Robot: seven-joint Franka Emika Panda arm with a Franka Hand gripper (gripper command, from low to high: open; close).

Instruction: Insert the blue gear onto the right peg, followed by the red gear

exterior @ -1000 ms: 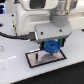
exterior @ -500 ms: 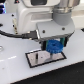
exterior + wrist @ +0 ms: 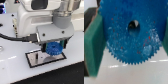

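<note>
My gripper (image 3: 52,48) is shut on the blue gear (image 3: 52,50) and holds it just above the white plate with a black border (image 3: 37,62). In the wrist view the blue gear (image 3: 129,47) fills most of the picture, with its centre hole (image 3: 132,24) showing dark. The teal finger pads (image 3: 93,42) press on its two sides. A thin dark pin (image 3: 40,54) stands on the plate beside the gear, on the exterior view's left. I cannot tell which peg it is. The right peg is hidden by the gear and gripper. The red gear is out of view.
The arm's large white body (image 3: 42,15) fills the top of the exterior view, with a black cable (image 3: 15,37) running along its left. The plate lies on a white table (image 3: 12,67).
My gripper has carried the blue gear a little toward the exterior view's right and lower, closer to the plate.
</note>
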